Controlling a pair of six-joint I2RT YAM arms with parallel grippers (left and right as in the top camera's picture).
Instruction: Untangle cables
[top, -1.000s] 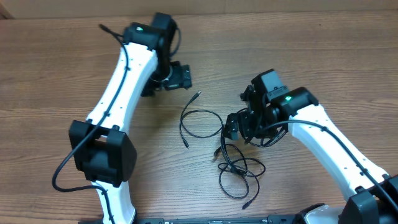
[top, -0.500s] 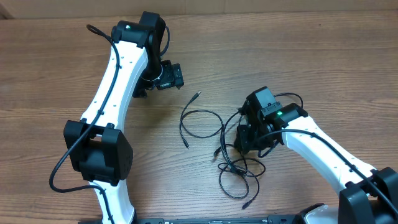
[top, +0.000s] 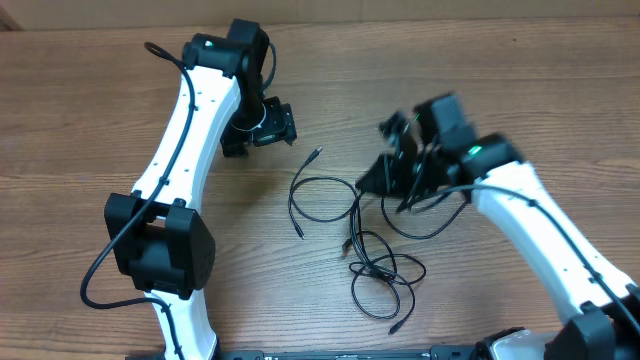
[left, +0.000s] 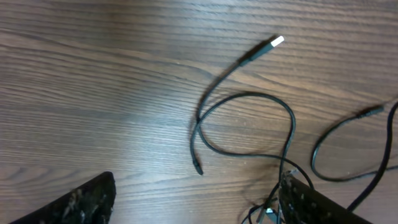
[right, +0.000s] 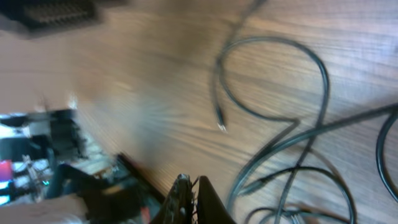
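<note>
Thin black cables lie mid-table: one loose loop (top: 322, 200) whose plug end (top: 317, 153) points toward the far side, and a knotted bunch (top: 385, 268) nearer the front. My left gripper (top: 272, 124) hovers far-left of them. In the left wrist view it (left: 196, 205) stands open with bare wood between the fingers, and the loop's silvery tip (left: 278, 41) lies ahead. My right gripper (top: 370, 183), blurred, hangs by the loop's right side. In its own view the fingers (right: 194, 186) are pressed shut above the cables (right: 325, 81). Whether a cord is pinched does not show.
The wooden table (top: 520, 80) runs to a pale wall along the far edge. Another thin black cable lies in a curve just right of the others. The left arm's black elbow block (top: 160, 248) sits at the front left.
My right gripper has shut and swung up and away from the knotted bunch. The left arm barely moved, its jaws narrowing slightly. The cables look unmoved.
</note>
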